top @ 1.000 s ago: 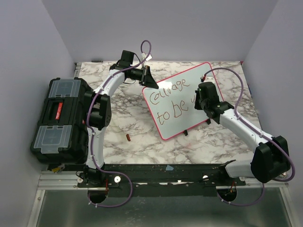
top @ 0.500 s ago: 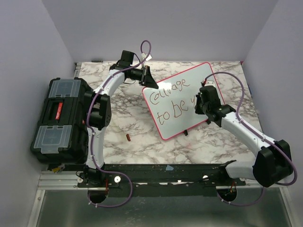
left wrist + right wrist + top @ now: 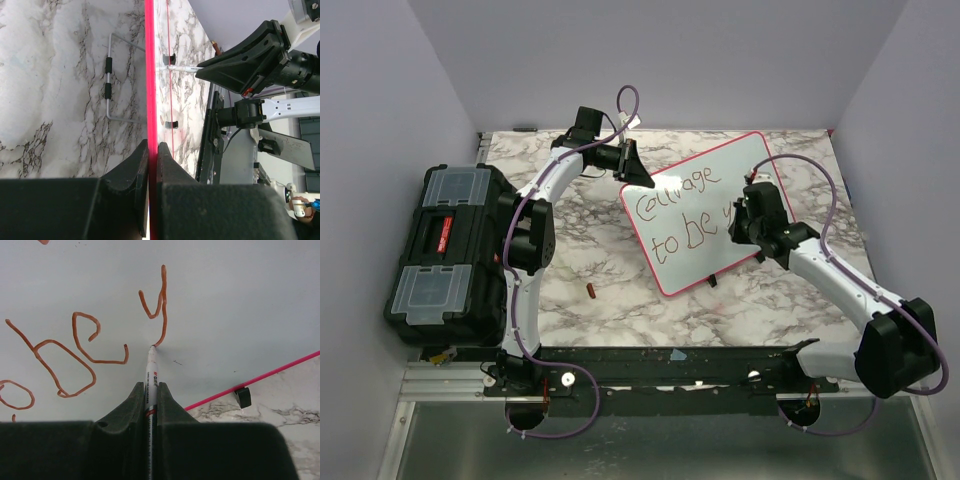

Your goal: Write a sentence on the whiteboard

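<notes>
A marble-patterned table (image 3: 620, 310) was seen from above, with a black toolbox (image 3: 445, 255) at its left edge. The whiteboard (image 3: 735, 165) sat right of centre toward the back, turned at an angle. A wire stand (image 3: 107, 85) showed behind it in the left wrist view, so it was probably propped at a tilt, though the steepness could not be told.

You had the left gripper (image 3: 152, 145) at the board's far left corner, its fingers pressed together on the thin pink rim (image 3: 149, 75). That pinch likely served to brace the board, so that pen pressure would not push it across the table or rock it on the stand.

Your right gripper (image 3: 150, 385) hung over the board's right half, its fingers clamped on a slim marker (image 3: 151, 372). The marker ran straight out between them, probably so that the wrist camera could see the nib. The tip touched the board at the foot of a "y" tail.

The sentence (image 3: 680, 215) was in reddish-brown script on two lines, reading roughly "Courage" over "to be y". White space remained to the right of the "y". The writing looked partly done, with a word just begun.

A small reddish object (image 3: 591, 291), possibly the marker's cap, lay on the table near the board's lower left, well apart from both arms.
</notes>
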Robot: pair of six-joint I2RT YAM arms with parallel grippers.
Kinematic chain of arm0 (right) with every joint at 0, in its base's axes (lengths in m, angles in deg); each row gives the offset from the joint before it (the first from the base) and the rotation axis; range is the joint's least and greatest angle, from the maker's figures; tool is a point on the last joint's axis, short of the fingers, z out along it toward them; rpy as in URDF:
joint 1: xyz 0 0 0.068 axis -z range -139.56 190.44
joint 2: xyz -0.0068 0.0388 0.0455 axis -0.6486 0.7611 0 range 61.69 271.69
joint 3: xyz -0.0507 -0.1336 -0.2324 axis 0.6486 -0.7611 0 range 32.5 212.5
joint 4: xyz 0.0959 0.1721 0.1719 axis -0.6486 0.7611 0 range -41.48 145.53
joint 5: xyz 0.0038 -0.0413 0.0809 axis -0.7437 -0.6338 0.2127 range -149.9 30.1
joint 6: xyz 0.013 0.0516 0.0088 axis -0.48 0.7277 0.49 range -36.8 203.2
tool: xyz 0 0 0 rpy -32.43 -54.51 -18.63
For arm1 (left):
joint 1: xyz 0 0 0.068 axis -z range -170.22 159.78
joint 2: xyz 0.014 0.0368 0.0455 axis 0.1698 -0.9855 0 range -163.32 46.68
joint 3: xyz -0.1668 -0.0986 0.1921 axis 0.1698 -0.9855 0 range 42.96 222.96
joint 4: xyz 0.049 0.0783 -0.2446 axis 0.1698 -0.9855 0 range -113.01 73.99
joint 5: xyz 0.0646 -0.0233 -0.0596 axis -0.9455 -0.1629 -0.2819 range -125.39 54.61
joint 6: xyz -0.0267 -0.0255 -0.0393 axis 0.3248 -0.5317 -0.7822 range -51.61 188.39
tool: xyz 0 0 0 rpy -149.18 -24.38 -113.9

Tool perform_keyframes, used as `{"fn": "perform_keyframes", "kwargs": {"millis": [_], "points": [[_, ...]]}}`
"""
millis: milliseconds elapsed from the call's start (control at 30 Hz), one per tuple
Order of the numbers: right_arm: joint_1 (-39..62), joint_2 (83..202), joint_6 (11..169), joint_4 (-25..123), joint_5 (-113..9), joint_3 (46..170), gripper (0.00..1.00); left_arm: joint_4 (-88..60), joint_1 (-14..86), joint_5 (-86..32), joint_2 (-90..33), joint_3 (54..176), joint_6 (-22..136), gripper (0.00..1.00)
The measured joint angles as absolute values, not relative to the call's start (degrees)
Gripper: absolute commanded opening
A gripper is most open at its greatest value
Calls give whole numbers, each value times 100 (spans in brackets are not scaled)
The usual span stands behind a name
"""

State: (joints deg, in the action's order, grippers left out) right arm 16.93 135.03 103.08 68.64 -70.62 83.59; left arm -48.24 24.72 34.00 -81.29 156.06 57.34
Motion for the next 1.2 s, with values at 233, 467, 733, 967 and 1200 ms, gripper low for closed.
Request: {"fn": "perform_keyframes", "kwargs": {"millis": [233, 467, 733, 967, 1200], "points": [[1693, 13615, 10315, 6923, -6953, 8532, 1, -4824, 2469, 3400, -8129, 15598, 5734, 0], [1693, 13757, 10361, 6943, -6903, 8818, 1, -4822, 2450, 3406, -8129, 15598, 5741, 0], [1691, 13748, 10520, 6947, -6846, 9325, 1, -4796, 2452, 3428, -8129, 15598, 5778, 0], [1737, 13700, 10507, 6947, -7290, 9408, 1, -4793, 2452, 3430, -8129, 15595, 5780, 0], [1840, 13700, 10417, 6945, -7598, 9406, 1, -4791, 2452, 3430, -8129, 15595, 5780, 0]]}}
